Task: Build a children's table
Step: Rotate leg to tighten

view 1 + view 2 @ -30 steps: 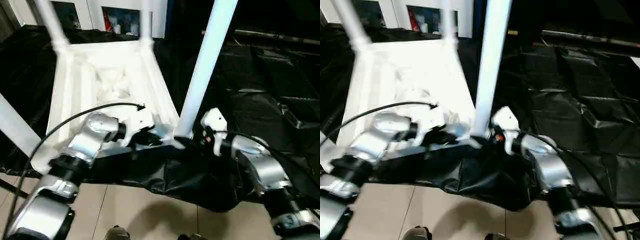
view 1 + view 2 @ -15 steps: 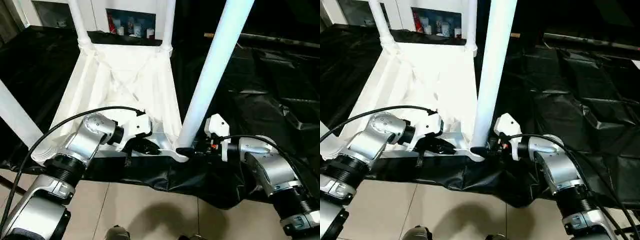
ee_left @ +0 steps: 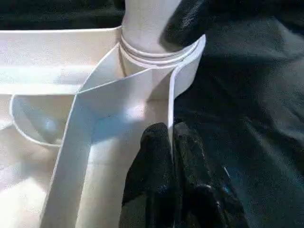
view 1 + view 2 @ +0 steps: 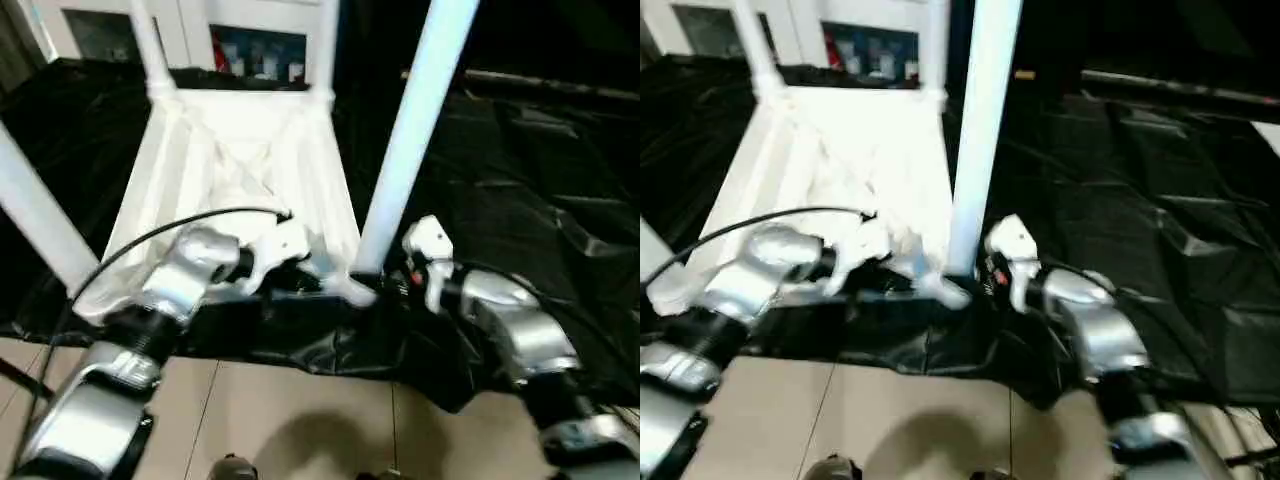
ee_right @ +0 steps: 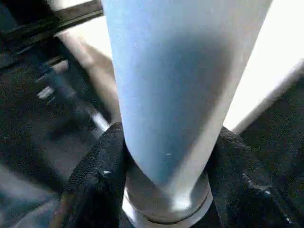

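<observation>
The children's table top (image 4: 240,170) lies upside down on a black sheet, ribbed underside up. A white leg stands in each corner socket. At the near right corner, the leg (image 4: 410,130) rises from its socket, and my right gripper (image 5: 166,142) is shut on its base, one black finger (image 5: 102,166) pressed against each side. The right gripper (image 4: 385,280) sits just right of that socket. My left gripper (image 3: 171,130) is shut on the top's thin rim wall (image 3: 171,95) beside the same corner socket (image 3: 152,47), left of the leg in the head views.
Other legs stand at the far left (image 4: 150,50), far right (image 4: 325,45) and near left (image 4: 40,215) corners. A white cabinet (image 4: 250,40) stands behind. The crumpled black sheet (image 4: 520,170) spreads to the right. Tiled floor (image 4: 300,420) lies just below the near edge.
The head camera has shifted and tilted. My right gripper's fingers have closed in around the leg's base. The left gripper keeps its pinch on the rim.
</observation>
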Robot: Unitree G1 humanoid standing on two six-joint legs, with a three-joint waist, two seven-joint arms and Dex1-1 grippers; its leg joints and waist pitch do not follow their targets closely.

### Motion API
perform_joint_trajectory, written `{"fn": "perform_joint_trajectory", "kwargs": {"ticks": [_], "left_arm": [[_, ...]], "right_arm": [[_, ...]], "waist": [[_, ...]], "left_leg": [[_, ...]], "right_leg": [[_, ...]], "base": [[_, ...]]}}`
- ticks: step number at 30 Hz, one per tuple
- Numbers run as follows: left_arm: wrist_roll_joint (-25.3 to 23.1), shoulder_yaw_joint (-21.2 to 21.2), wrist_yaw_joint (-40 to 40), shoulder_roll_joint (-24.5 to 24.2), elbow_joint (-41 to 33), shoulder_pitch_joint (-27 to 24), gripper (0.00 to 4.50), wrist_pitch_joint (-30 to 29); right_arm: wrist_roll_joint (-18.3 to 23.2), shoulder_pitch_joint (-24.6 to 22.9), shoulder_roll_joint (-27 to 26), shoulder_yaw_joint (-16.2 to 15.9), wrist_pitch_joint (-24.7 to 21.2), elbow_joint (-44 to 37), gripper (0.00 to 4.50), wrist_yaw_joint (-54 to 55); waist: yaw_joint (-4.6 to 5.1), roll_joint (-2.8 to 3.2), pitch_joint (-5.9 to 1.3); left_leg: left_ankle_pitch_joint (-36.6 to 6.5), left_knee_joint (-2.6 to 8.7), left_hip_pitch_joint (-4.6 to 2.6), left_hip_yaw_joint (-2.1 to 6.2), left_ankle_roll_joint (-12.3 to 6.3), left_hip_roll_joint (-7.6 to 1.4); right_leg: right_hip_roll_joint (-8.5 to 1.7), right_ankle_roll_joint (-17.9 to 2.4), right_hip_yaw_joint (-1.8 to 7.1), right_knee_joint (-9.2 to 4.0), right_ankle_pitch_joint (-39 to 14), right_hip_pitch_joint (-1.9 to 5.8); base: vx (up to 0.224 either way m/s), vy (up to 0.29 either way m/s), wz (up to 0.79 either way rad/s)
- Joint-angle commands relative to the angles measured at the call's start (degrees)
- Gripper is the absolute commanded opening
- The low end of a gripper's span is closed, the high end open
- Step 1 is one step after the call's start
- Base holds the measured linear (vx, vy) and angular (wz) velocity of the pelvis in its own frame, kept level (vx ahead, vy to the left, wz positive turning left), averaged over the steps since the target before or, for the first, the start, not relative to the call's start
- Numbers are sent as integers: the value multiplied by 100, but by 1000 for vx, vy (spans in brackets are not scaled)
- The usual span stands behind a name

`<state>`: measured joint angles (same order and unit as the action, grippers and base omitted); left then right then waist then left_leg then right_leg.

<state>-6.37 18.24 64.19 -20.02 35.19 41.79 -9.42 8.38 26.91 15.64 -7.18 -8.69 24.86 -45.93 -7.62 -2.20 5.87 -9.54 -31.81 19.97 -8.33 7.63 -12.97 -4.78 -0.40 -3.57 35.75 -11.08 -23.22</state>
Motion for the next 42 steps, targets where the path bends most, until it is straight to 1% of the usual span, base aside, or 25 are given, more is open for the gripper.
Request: {"fn": "perform_joint_trajectory", "kwargs": {"ticks": [1,5,8,10,11,12,13,15,16,17,18,19,21,24,25,27,28,29,30,31,32,33,35,37,42], "left_arm": [[-169,24,-677,249,336,16,0,-340],[-226,-67,-1678,879,635,187,0,-639],[-248,28,-1744,1161,749,237,0,-443],[-293,69,-1729,1194,851,285,0,-263],[-322,84,-1718,1170,968,338,0,-52],[-335,90,-1706,1154,1023,361,0,59],[-348,80,-1729,1138,1075,384,0,103],[-363,81,-1732,1117,1111,401,0,177],[-382,73,-1704,1085,1185,421,0,313],[-378,83,-1618,1053,1228,428,0,512],[-360,89,-1524,1033,1260,432,0,687],[-345,54,-1483,1029,1385,472,0,781],[-354,42,-1487,1036,1497,501,0,929],[-381,41,-1530,1061,1699,554,0,1119],[-400,51,-1542,1069,1790,577,0,1238],[-414,53,-1593,1082,1885,611,0,1339],[-422,54,-1624,1089,1942,633,0,1409],[-412,30,-1662,1106,2010,666,0,1521],[-412,30,-1662,1106,2010,666,0,1521],[-381,-54,-1846,1128,2038,698,0,1662],[-236,-211,-1899,1141,1947,675,28,1666],[-7,-432,-1921,1162,1745,598,45,1618],[71,-502,-1891,1172,1696,574,60,1600],[163,-560,-1818,1156,1515,490,70,1535],[365,-747,-1908,1072,869,134,112,1334]], "right_arm": [[-182,-4,-288,66,-223,296,199,833],[-506,70,-1213,290,-347,779,199,2848],[-532,87,-1624,247,-334,825,199,3165],[-495,40,-1688,235,-283,743,199,3097],[-445,5,-1706,303,-242,692,254,3120],[-425,-3,-1724,354,-222,690,268,3177],[-388,-10,-1738,404,-214,680,268,3195],[-375,-15,-1739,430,-202,669,285,3207],[-451,-25,-1729,456,-168,636,295,3314],[-482,-65,-1686,464,-144,536,295,3338],[-509,-107,-1644,466,-110,435,295,3352],[-498,-270,-1532,467,-94,92,295,3323],[-471,-474,-1418,428,-127,-280,295,3201],[-427,-901,-1207,379,-239,-997,295,2981],[-368,-1129,-1101,360,-338,-1351,295,2830],[-296,-1437,-954,344,-458,-1811,295,2661],[-247,-1631,-861,333,-536,-2096,295,2551],[-166,-1822,-768,323,-636,-2395,295,2445],[-166,-1822,-768,323,-636,-2395,295,2445],[-63,-2006,-680,301,-717,-2683,295,2328],[6,-2105,-634,247,-717,-2843,301,2225],[67,-2118,-634,190,-717,-2890,302,2163],[87,-2111,-642,175,-755,-2911,302,2160],[40,-2062,-660,139,-791,-2891,302,2158],[-103,-1892,-732,113,-765,-2691,302,2235]], "waist": [[3,17,-363],[95,88,-385],[131,79,-392],[128,102,-398],[122,103,-398],[115,105,-402],[115,132,-405],[109,121,-408],[105,190,-410],[115,164,-408],[104,191,-421],[88,245,-436],[86,266,-472],[41,239,-485],[45,253,-506],[-1,253,-487],[-6,256,-479],[-23,174,-446],[-29,194,-453],[-24,154,-416],[-36,150,-414],[-40,185,-420],[-28,179,-422],[-29,214,-455],[-13,222,-493]], "left_leg": [[-1461,392,23,-103,-8,37],[-1514,404,43,-86,125,64],[-1626,417,46,-75,105,77],[-1723,420,22,-85,15,69],[-1727,424,37,-86,1,70],[-1732,424,32,-87,-12,72],[-1795,431,27,-84,-5,70],[-1844,435,25,-82,8,60],[-1884,435,19,-77,33,54],[-1894,438,25,-81,33,58],[-1888,437,28,-77,50,62],[-1831,423,17,-78,50,63],[-1559,385,7,-106,23,57],[-1304,342,23,-129,-104,77],[-1119,337,74,-113,-123,82],[-1106,320,61,-127,-201,80],[-1111,360,109,-102,-165,92],[-1181,352,86,-119,-200,90],[-1190,362,85,-116,-211,77],[-1242,380,105,-115,-232,79],[-1342,385,75,-117,-235,56],[-1397,396,89,-101,-219,51],[-1424,402,104,-95,-196,48],[-1203,377,129,-86,-176,43],[-744,320,183,-87,-179,67]], "right_leg": [[-289,-910,221,-547,-2063,294],[-282,-853,219,-572,-2134,263],[-271,-741,200,-606,-2316,268],[-269,-722,219,-632,-2215,236],[-258,-710,218,-631,-2133,244],[-256,-704,219,-635,-2107,239],[-253,-711,217,-634,-2092,233],[-260,-740,218,-629,-2047,232],[-266,-784,224,-620,-1989,226],[-259,-782,222,-633,-1974,231],[-260,-785,221,-629,-1935,248],[-256,-802,231,-616,-1785,249],[-228,-1013,245,-539,-1015,263],[-201,-1029,253,-522,-622,311],[-214,-1067,243,-475,-451,351],[-210,-972,249,-513,-482,340],[-206,-909,221,-524,-711,385],[-219,-829,234,-553,-1012,335],[-236,-810,242,-562,-1105,338],[-233,-741,241,-586,-1350,323],[-253,-689,251,-612,-1545,288],[-263,-687,247,-613,-1650,300],[-265,-707,240,-610,-1683,289],[-261,-815,239,-554,-1238,296],[-229,-1035,213,-430,-165,347]], "base": [[-51,0,-3],[0,0,0],[0,0,0],[0,0,0],[0,0,0],[0,0,0],[0,0,0],[0,0,0],[0,0,0],[0,0,0],[0,0,0],[0,0,0],[0,0,0],[0,0,0],[0,0,0],[0,0,0],[0,0,0],[0,0,0],[0,0,0],[0,0,0],[0,0,0],[0,0,0],[0,0,0],[0,0,0],[0,0,0]]}}
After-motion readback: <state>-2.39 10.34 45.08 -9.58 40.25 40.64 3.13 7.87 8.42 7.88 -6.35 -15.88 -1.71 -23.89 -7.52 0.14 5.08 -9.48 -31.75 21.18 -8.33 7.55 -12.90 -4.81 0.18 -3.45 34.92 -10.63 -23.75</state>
